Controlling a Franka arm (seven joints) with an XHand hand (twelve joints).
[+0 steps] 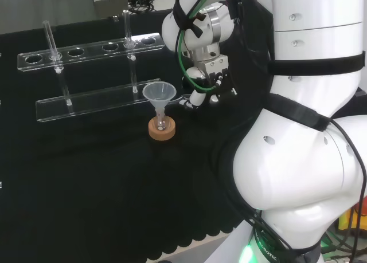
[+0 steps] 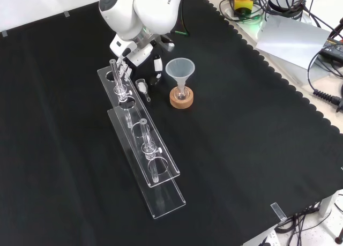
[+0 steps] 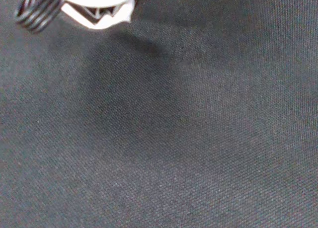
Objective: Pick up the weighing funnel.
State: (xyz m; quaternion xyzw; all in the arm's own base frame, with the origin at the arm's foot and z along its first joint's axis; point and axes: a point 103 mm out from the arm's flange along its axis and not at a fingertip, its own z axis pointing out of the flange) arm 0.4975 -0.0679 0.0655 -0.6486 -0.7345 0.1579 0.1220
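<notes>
Weighing funnel [image 2: 142, 88] flat on cloth [image 2: 241, 149], stem seemingly toward front view's lower right; hand [image 1: 207, 82] open-or-closed unclear.

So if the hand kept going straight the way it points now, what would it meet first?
Probably the cloth: the hand points down, and the wrist view past it shows bare cloth. The weighing funnel lies just left of it in the front view, though depth is unclear.

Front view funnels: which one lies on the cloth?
The weighing funnel, the small clear piece beside the rack. The big funnel stands mouth up in its flask on a cork ring.
</notes>
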